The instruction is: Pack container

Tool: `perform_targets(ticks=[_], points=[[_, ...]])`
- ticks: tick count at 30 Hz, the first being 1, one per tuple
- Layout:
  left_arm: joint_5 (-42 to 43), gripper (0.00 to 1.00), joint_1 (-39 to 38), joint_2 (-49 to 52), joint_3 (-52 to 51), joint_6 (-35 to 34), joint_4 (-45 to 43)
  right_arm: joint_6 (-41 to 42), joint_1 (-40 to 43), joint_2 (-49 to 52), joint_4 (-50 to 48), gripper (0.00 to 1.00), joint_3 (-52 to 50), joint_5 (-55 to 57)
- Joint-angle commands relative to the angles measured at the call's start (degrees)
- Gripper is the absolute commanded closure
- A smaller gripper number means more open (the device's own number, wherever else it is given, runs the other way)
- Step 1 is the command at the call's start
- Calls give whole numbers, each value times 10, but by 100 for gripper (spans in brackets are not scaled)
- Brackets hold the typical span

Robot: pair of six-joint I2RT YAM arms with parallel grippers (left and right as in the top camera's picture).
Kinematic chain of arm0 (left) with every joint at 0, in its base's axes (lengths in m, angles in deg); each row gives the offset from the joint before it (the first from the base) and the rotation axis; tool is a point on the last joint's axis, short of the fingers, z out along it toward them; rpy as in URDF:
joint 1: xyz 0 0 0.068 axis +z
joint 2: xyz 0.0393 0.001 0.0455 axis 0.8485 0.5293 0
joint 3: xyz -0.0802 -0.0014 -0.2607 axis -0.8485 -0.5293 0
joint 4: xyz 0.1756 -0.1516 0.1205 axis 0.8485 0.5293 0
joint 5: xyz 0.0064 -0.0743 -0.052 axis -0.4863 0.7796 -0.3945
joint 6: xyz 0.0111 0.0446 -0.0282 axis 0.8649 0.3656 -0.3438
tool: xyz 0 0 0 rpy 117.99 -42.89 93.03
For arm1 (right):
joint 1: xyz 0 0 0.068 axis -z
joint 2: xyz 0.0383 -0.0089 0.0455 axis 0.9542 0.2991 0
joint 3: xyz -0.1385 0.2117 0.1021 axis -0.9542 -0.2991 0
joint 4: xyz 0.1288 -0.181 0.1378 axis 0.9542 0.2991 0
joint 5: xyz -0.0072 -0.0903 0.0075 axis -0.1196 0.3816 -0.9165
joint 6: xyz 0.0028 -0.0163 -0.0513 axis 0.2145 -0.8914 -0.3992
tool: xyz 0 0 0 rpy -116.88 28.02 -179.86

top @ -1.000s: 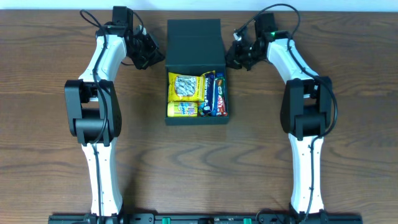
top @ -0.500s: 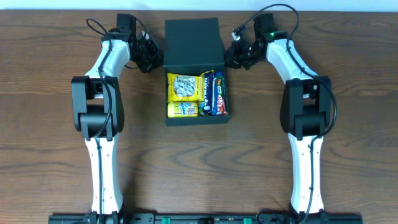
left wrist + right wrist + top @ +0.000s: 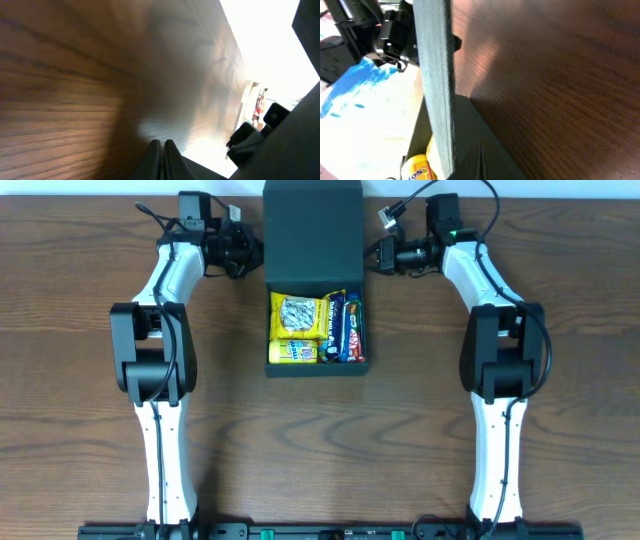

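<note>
The container (image 3: 316, 371) sits on the table (image 3: 420, 430) at the middle of the far edge, body toward the table centre, hinge side toward the far edge. Its flap lid (image 3: 312, 230) is raised, and its top reaches the far edge in the overhead view. The open compartment holds a large yellow packet (image 3: 298, 316) at the far left and a smaller yellow packet (image 3: 292, 353) at the near left. Dark blue bars (image 3: 346, 328) stand side by side along the right wall. The left gripper (image 3: 248, 252) is positioned just beside the left edge of the lid, near the far-left part of the table; whether it touches the lid cannot be determined. In the left wrist view its jaws are pressed together, with nothing between them, above bare wood. The right gripper (image 3: 374, 256) is positioned just beside the right edge of the lid. In the right wrist view its jaws meet along a thin seam, pinching nothing, with the lid's edge standing upright immediately to one side.
</note>
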Motion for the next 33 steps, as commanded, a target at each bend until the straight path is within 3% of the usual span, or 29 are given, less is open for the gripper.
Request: perform_targets(ticks=[1,12,19,24,28,33], points=[[26,94,-6,-25,36,37,-1,-35,0,-40,-3,99,23,-43],[34,94,-7,-134,43,133,26,-82,0,-152,14,98,23,-26],[31,94,-9,-225,43,229,112,-141,-5,-220,120,98,23,-12],[-44,94,-28,-293,43,345,269,-247,-32,-260,308,98,23,135],[-130,94,-37,-324,43,352,300,-235,-39,-288,339,98,23,280],[-178,94,-36,-347,43,353,362,-227,-30,-324,356,98,23,360]])
